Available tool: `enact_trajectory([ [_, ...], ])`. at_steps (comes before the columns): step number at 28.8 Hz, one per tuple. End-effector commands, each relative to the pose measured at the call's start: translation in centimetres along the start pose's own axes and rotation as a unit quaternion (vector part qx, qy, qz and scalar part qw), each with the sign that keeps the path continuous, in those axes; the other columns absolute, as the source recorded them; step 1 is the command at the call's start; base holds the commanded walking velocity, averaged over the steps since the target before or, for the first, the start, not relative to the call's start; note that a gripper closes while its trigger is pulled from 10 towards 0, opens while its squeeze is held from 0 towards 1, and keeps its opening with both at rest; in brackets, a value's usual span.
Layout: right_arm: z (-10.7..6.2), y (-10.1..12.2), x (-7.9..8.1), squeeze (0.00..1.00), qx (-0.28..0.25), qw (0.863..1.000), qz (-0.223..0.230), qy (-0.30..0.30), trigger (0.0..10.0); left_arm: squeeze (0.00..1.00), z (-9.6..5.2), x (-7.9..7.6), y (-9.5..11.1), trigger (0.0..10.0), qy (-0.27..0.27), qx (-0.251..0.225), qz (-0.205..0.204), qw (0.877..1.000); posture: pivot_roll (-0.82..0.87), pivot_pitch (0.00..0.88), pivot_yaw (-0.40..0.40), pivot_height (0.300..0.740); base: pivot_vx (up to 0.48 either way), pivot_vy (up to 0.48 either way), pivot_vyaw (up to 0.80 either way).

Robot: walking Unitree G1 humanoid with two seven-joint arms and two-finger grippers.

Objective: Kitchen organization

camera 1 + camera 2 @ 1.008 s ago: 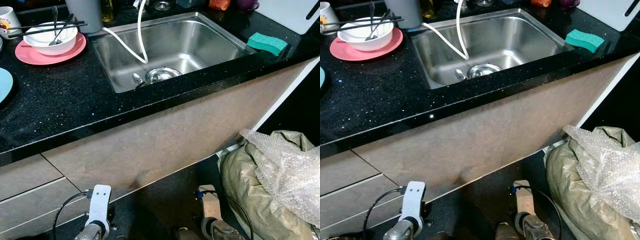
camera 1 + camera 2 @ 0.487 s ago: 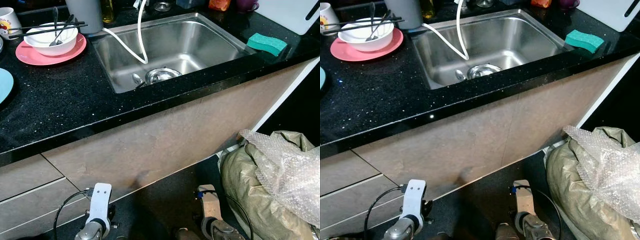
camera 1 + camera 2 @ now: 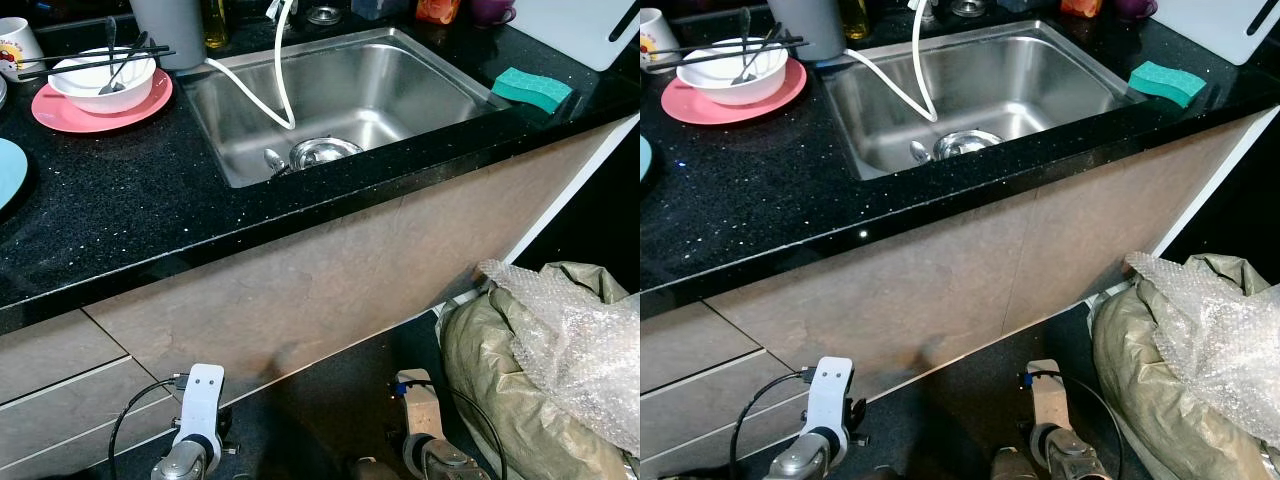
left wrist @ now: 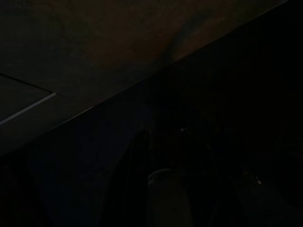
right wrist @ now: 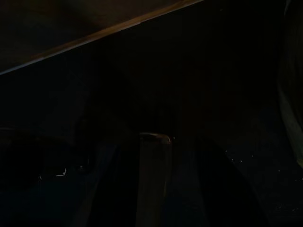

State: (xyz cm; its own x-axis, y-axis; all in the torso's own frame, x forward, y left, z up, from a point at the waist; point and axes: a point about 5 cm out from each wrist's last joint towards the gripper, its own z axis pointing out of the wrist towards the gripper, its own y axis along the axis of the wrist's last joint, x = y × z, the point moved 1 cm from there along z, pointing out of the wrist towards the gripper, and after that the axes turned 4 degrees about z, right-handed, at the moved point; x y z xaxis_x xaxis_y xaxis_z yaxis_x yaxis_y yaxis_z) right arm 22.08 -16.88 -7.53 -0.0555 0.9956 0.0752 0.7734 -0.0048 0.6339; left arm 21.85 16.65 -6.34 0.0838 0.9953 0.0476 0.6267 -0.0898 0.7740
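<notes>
Dishes sit at the counter's (image 3: pixel 120 200) far left: a blue plate (image 3: pixel 8 168) at the edge, then a mug (image 3: pixel 18 42) and a pink plate (image 3: pixel 95 102) bearing a white bowl (image 3: pixel 100 76), with chopsticks (image 3: pixel 95 60) laid across the bowl's rim and a spoon (image 3: pixel 118 62) resting in it. Just beside them stands a grey container (image 3: pixel 172 28). A steel sink (image 3: pixel 340 100) lies mid-counter, a white hose (image 3: pixel 275 85) drooping into it, with another spoon (image 3: pixel 275 160) by the drain (image 3: pixel 322 150). Right of the sink, a green sponge (image 3: pixel 532 87) rests on the counter, near a white board (image 3: pixel 580 28). Below, both arms hang idle before the cabinet front (image 3: pixel 300 290): left arm (image 3: pixel 198 410), right arm (image 3: pixel 420 410). Whether either gripper's jaws are open or closed cannot be told; the wrist views are too dark. A bag (image 3: pixel 500 370) topped with bubble wrap (image 3: pixel 575 340) sits on the floor at the right.
</notes>
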Motion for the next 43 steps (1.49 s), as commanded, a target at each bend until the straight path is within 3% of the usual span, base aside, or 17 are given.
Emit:
enact_trajectory([
  [1, -0.15, -0.91, -0.15, 0.0, 0.011, 1.0, 0.006, -0.003, 10.0, 0.0, -0.16, -0.08, -0.69, 10.0, 0.0, 0.012, -0.006, 1.0, 0.0, 0.139, -0.001, 0.74, 0.0, 0.0, 0.0],
  [12, -0.21, -0.56, -0.24, 0.0, -0.014, 0.999, 0.04, -0.002, 10.0, 0.0, -0.13, -0.06, -0.65, 10.0, 0.0, 0.01, -0.005, 1.0, 0.0, 0.13, -0.002, 0.74, 0.0, 0.0, 0.0],
  [17, -0.2, -0.79, -0.11, 0.0, -0.001, 0.998, 0.059, 0.012, 10.0, 0.0, -0.22, 0.02, -0.82, 10.0, 0.0, 0.011, -0.003, 1.0, 0.0, 0.123, -0.003, 0.74, 0.0, 0.0, 0.0],
  [43, -0.27, -1.15, -0.25, 0.0, 0.004, 0.999, 0.04, 0.005, 10.0, 0.0, -0.3, -0.24, -0.98, 10.0, -0.004, 0.011, -0.001, 1.0, 0.0, 0.117, -0.004, 0.74, 0.0, 0.0, 0.0],
])
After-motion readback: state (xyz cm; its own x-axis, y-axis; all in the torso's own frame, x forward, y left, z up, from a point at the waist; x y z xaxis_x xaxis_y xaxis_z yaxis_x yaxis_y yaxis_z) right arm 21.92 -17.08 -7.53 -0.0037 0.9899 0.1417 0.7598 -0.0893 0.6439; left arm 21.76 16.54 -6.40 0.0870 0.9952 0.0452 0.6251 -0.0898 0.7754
